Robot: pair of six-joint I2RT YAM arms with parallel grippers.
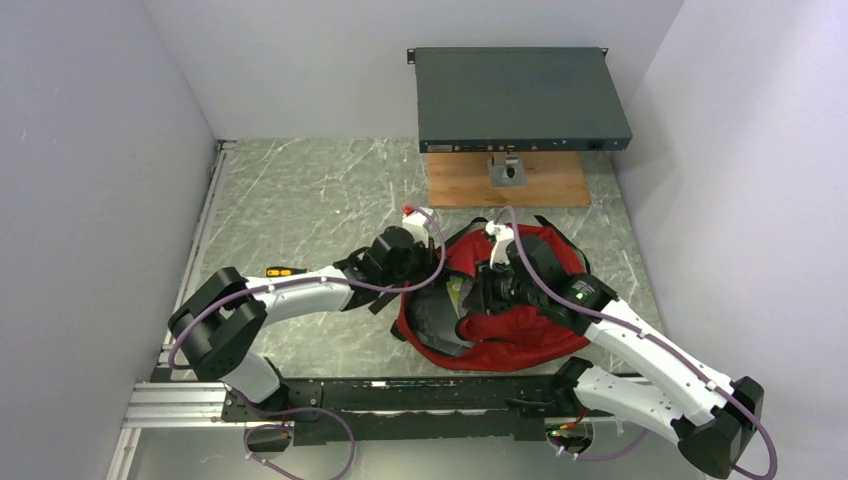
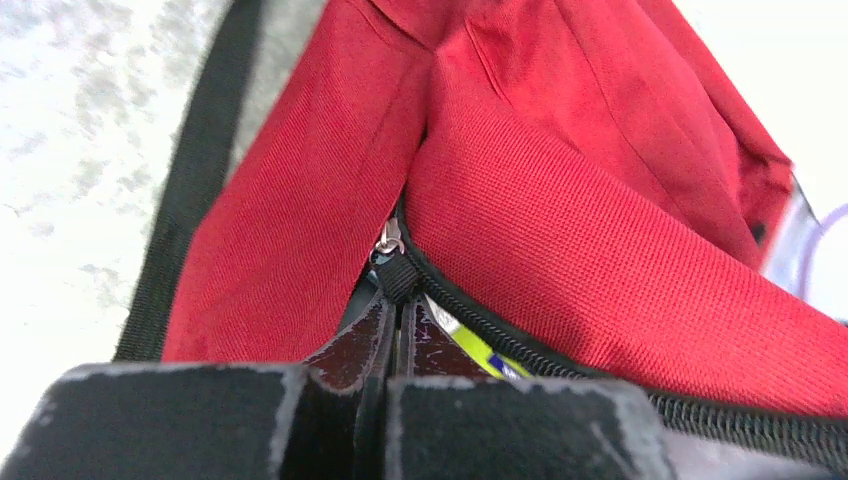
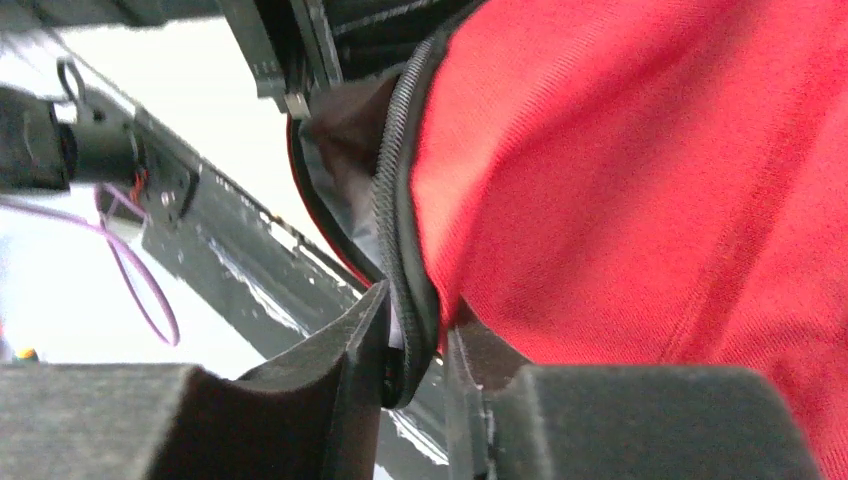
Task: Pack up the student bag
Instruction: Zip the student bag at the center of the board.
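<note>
The student bag (image 1: 520,335) lies in the middle of the table, dark red with black zipper trim, its mouth gaping toward the left. My left gripper (image 1: 432,240) sits at the bag's upper left edge. In the left wrist view the bag (image 2: 560,200) fills the frame, and my left gripper (image 2: 400,315) is shut on the black zipper pull (image 2: 397,272). Something yellow-green (image 2: 470,340) shows inside the opening. My right gripper (image 1: 487,290) reaches over the bag's mouth. In the right wrist view, the gripper (image 3: 415,340) stands slightly open around the bag's zipper edge (image 3: 400,200).
A flat dark grey box (image 1: 520,95) rests on a wooden board (image 1: 505,185) at the back. White walls close in both sides. A black rail (image 1: 400,395) runs along the near edge. A yellow-handled tool (image 1: 285,271) lies by the left arm. Black straps (image 2: 185,190) trail from the bag.
</note>
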